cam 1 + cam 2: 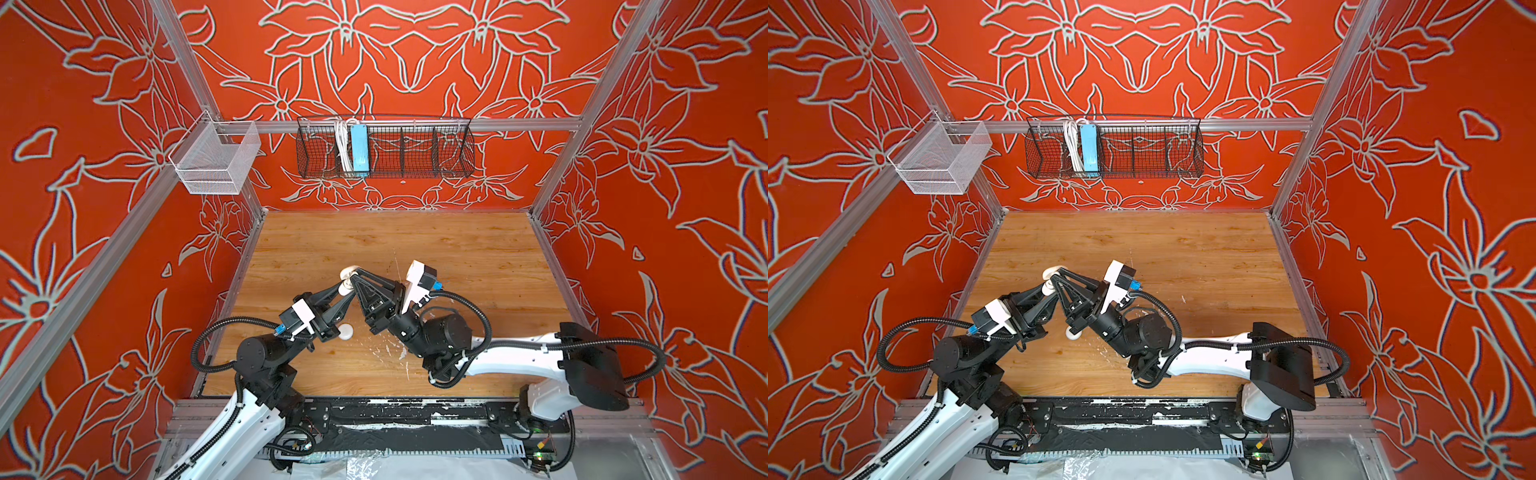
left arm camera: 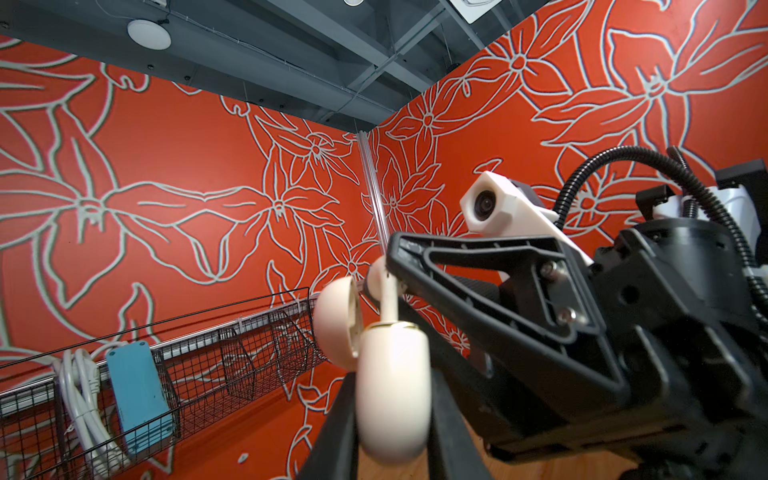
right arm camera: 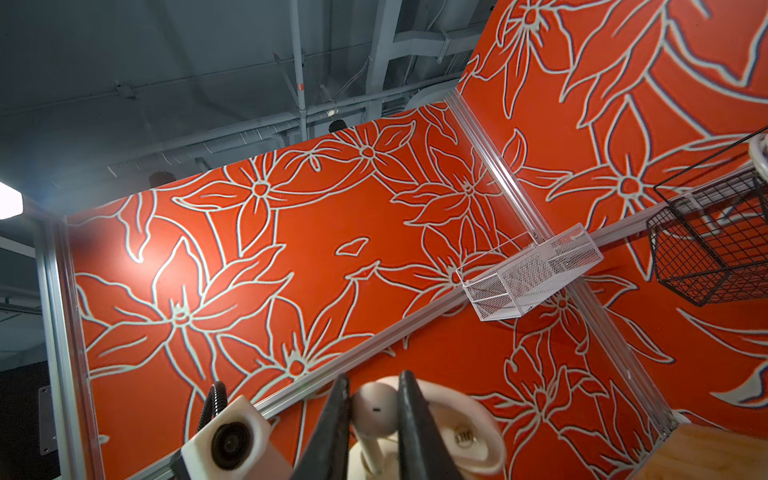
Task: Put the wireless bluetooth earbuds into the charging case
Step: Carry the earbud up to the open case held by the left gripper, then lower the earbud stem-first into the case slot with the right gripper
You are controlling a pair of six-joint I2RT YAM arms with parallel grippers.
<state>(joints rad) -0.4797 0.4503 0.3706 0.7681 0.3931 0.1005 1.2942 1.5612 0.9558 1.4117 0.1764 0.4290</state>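
Earbud, white and glossy, sits pinched by its rounded head between the two black fingers of the right pincer, which is closed tight on it. Its thin stem points down to the gold-rimmed mouth of the charging case; how deep it sits cannot be told. The left pincer is clamped on the case's cream body from both sides, and the domed lid stands swung open just beside the earbud.

In both top views the arms rise from the black rail at the table's front edge. The left arm climbs from the front left, bends at the elbow, and slants its wrist up toward the middle. The right arm lays its white forearm nearly level across toward the left, then turns its wrist toward the back left. The two pincers meet tip to tip in a peak, lifted off the wood, over the left-middle of the table.

Below the left wrist a white round piece lies on the table, partly hidden by the arm; what it is cannot be told. White paint flecks lie near the right wrist.

On the back wall hangs a black wire basket with a blue box and a white cable. A white mesh basket hangs at the left corner.
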